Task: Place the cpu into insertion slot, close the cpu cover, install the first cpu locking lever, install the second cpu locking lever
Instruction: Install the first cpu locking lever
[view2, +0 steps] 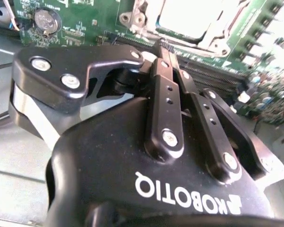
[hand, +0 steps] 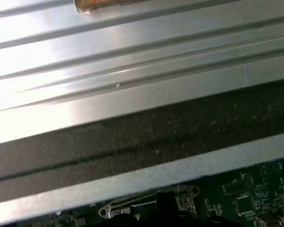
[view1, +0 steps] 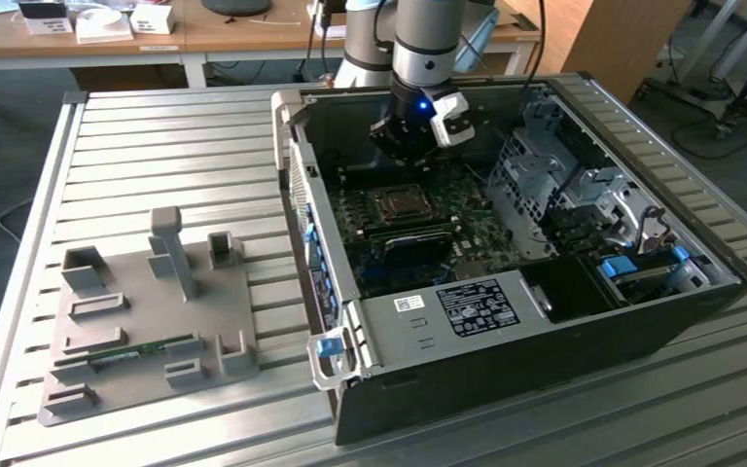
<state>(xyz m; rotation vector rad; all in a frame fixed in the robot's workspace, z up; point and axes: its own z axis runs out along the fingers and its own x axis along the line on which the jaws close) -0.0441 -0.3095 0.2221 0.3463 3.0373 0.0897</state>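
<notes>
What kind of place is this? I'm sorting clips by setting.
Likely a robotics lab or workshop: an open computer case lies on a ribbed metal table, a grey fixture tray sits beside it, and wooden desks stand behind.

Insertion slot [view2: 189, 21] cut off by the second wrist view's edge, washed out by glare; gripper [view1: 407, 146] fingertips too small to judge.
</notes>
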